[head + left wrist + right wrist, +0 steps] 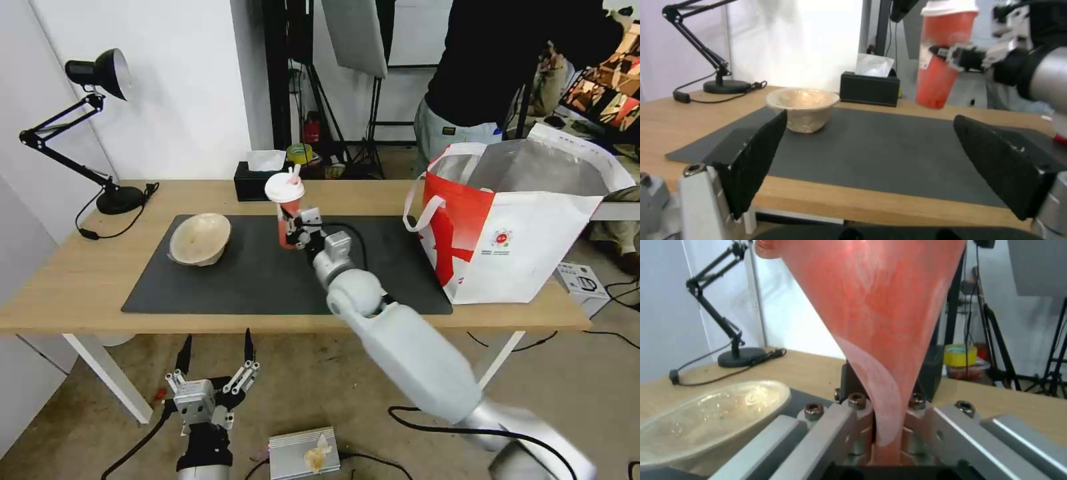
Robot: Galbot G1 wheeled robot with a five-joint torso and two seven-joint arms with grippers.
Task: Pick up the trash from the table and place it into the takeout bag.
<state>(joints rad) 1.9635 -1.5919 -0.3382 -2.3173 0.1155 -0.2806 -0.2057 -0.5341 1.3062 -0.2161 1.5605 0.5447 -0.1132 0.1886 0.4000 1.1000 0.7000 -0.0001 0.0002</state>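
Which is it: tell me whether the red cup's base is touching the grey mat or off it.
Apart. In the left wrist view the red cup hangs in the right gripper, background showing between its base and the mat.

Right gripper (291, 230) holds the cup (288, 208) over the mat (267, 280); the bowl (199, 238) lies to its left, the takeout bag (513, 227) to its right, a tissue box (257, 180) apparently just behind.
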